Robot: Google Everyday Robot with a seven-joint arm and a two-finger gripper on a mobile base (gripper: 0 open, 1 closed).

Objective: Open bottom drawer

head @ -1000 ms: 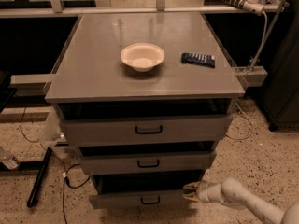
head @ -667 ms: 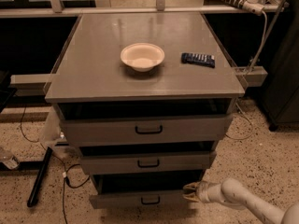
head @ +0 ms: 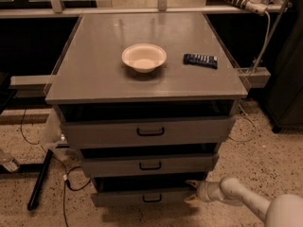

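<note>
A grey cabinet (head: 94,74) with three stacked drawers stands on a speckled floor, seen from above and in front. On its flat top sit a cream bowl (head: 144,57) near the middle and a dark snack packet (head: 200,60) to its right, well apart.

The bottom drawer (head: 142,197) is the lowest and narrowest front, just above the floor, with a small black pull handle (head: 152,199) at its centre. A dark gap shows above it, as it does above the middle drawer (head: 149,165) and the top drawer (head: 149,132).

The robot's pale arm (head: 236,195) reaches in low from the bottom right. Its gripper (head: 191,192) is at the right end of the bottom drawer's front, well to the right of the handle. Two yellowish fingertips (head: 192,183) show, one above the other with a gap between, so the fingers look apart. Whether they touch the drawer's edge cannot be told from this angle.

Compared with a second ago, the gripper has opened wider. The gripper sits in the same spot and the drawer front has moved back slightly. This suggests the drawer is being pushed in.
</note>
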